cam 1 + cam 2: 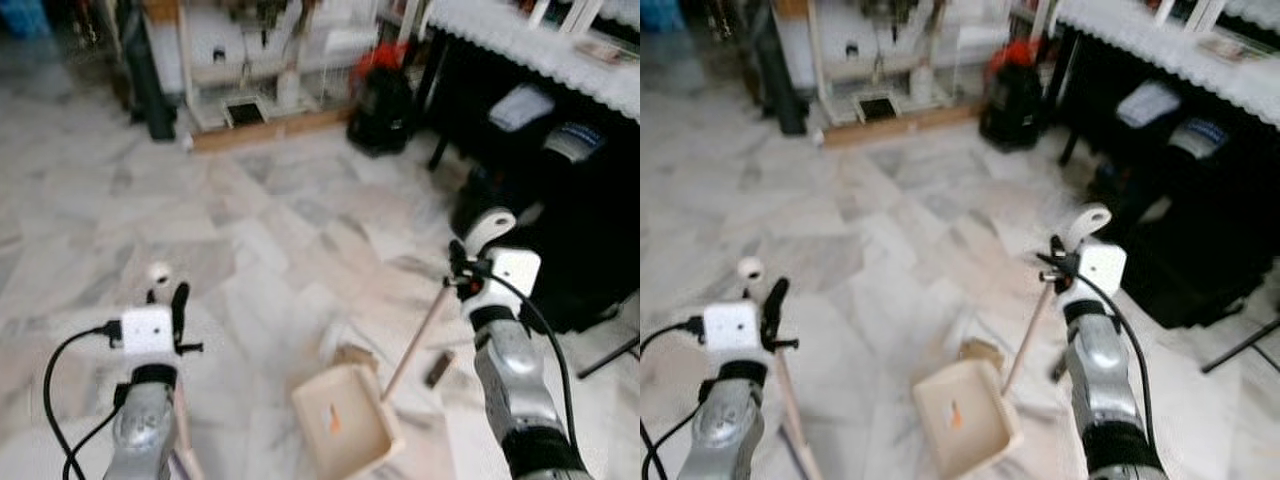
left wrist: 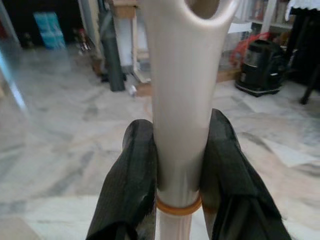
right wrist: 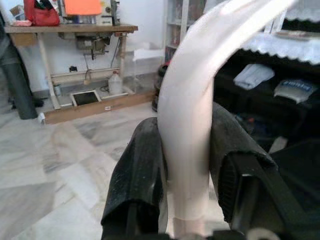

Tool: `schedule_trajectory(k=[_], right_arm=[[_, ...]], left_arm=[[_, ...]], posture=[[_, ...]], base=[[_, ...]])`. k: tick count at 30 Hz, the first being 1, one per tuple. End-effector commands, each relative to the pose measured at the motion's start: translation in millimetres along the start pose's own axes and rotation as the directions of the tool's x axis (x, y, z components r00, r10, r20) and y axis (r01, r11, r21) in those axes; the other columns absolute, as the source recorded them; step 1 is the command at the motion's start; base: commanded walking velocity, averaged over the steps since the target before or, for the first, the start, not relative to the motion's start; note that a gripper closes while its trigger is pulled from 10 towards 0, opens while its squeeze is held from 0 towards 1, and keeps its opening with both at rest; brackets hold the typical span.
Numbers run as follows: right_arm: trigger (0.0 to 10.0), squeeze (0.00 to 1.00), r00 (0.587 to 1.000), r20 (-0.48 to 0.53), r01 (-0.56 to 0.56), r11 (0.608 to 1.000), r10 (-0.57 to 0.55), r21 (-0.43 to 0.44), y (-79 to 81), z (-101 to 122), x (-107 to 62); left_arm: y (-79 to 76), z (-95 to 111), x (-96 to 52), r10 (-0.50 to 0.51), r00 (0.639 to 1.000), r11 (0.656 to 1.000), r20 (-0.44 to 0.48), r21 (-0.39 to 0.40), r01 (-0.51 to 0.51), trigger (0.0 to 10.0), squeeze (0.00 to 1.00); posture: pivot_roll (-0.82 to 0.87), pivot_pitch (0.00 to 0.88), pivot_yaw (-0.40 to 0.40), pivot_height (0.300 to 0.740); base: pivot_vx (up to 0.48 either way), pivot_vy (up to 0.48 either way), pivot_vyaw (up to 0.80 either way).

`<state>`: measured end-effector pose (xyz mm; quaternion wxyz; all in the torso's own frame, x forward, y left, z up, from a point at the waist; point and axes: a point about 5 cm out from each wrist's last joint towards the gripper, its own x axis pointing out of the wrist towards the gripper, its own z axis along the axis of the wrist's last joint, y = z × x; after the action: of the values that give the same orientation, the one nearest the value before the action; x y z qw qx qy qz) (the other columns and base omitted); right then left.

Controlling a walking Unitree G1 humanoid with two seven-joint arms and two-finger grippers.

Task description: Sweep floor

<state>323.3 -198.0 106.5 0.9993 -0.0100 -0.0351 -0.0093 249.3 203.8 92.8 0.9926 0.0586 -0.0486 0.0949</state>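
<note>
Two handles are being held at once, and that is what is worrying me. In the left eye view I am seeing the left gripper (image 1: 178, 300) at about eight o'clock, clamped on the broom handle (image 1: 182, 425), and the right gripper (image 1: 462, 272) at about four o'clock, gripping the dustpan handle (image 1: 418, 340). The dustpan (image 1: 348, 420) is sitting on the marble floor (image 1: 250, 210) at six o'clock with an orange scrap (image 1: 334, 422) inside.

In the right eye view the pan is tilting slightly; if I am swinging the right arm carelessly, the scrap could be spilling back out.

In the left wrist view both fingers (image 2: 131, 175) are pressing the pale shaft (image 2: 181, 125) near its top, so it could be twisting in the grip.

In the right wrist view the fingers (image 3: 142, 175) are pinching the curved grip (image 3: 190, 130), which could be slipping.
</note>
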Motion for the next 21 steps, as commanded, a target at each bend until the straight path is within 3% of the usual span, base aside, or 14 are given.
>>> schedule_trajectory(k=[1,16,21], right_arm=[[10.0,0.0,0.999,0.05,-0.001,1.0,0.001,-0.005,-0.4,12.7,4.2],[10.0,0.0,0.996,0.073,0.044,0.999,-0.045,0.004,-5.5,16.0,-1.7],[10.0,0.0,0.995,0.076,0.06,0.998,-0.059,-0.005,-7.6,16.9,-1.6]], left_arm=[[-0.1,4.2,0.3,-0.009,1.0,1.0,0.029,0.01,0.008,10.0,0.0],[-1.1,5.4,2.3,-0.032,0.999,0.999,0.03,0.025,0.031,10.0,0.0],[-0.8,5.6,2.6,-0.031,0.999,0.999,0.03,0.028,0.031,10.0,0.0]], posture=[[-0.04,0.022,-0.061,0.74],[-0.04,0.042,-0.049,0.74],[-0.04,0.044,-0.049,0.74]], base=[[0.0,0.0,0.0],[0.0,0.0,-0.09],[0.0,0.0,-0.8]])
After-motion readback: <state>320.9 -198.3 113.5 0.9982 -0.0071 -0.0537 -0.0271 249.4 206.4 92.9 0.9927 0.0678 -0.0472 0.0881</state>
